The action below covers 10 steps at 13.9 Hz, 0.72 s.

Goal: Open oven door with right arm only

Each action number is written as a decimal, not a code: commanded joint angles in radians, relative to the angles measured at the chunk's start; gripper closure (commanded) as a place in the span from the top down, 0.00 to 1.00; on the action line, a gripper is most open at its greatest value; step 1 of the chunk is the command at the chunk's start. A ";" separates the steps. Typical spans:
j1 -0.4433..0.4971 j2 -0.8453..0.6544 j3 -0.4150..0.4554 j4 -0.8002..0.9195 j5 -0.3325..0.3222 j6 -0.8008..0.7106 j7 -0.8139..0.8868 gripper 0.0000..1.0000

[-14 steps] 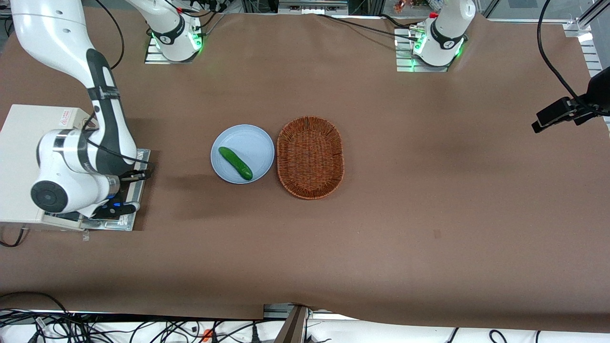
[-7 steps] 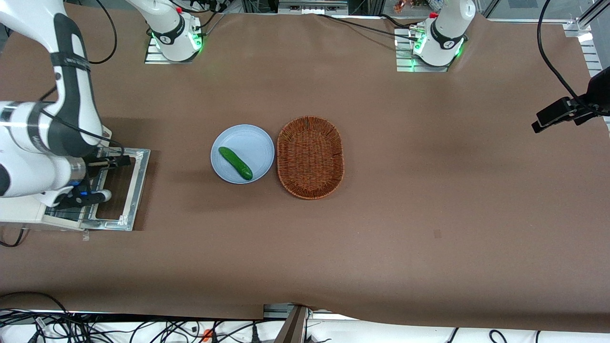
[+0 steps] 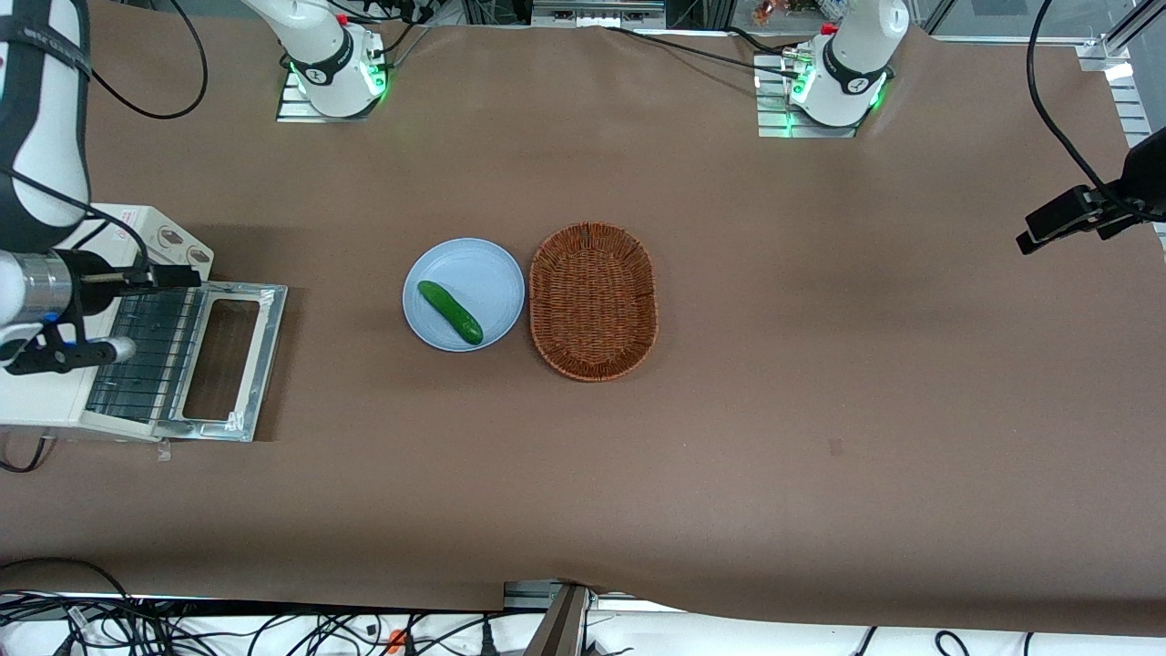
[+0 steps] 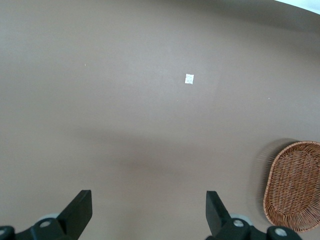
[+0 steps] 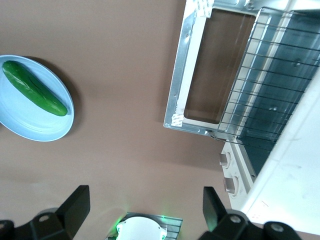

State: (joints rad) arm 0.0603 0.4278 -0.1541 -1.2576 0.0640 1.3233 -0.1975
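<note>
The off-white toaster oven (image 3: 36, 405) stands at the working arm's end of the table. Its oven door (image 3: 271, 346) lies folded down flat on the table, bare metal inner frame up, brown table showing through the window. The wire rack (image 3: 146, 355) shows in the open mouth. The right arm's gripper (image 3: 137, 312) hangs above the rack and the oven's mouth, open and empty, touching nothing. In the right wrist view the open gripper (image 5: 145, 207) looks down on the door frame (image 5: 179, 90) and rack (image 5: 265, 85). The handle is hidden.
A light blue plate (image 3: 483, 264) with a green cucumber (image 3: 449, 312) sits mid-table, beside a wicker basket (image 3: 593, 301). Plate (image 5: 30, 127) and cucumber (image 5: 34, 95) also show in the right wrist view. The oven's knobs (image 3: 173, 239) sit beside the door.
The right arm has risen and drawn back from low over the door toward the oven body. The flat-lying door and the rack are now uncovered.
</note>
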 commanded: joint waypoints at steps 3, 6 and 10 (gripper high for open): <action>-0.034 -0.193 0.015 -0.205 0.010 0.156 0.036 1.00; -0.034 -0.268 0.019 -0.307 -0.010 0.243 0.038 1.00; -0.034 -0.334 0.018 -0.378 -0.027 0.329 0.058 1.00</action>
State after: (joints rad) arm 0.0348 0.1528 -0.1527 -1.5673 0.0572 1.6091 -0.1605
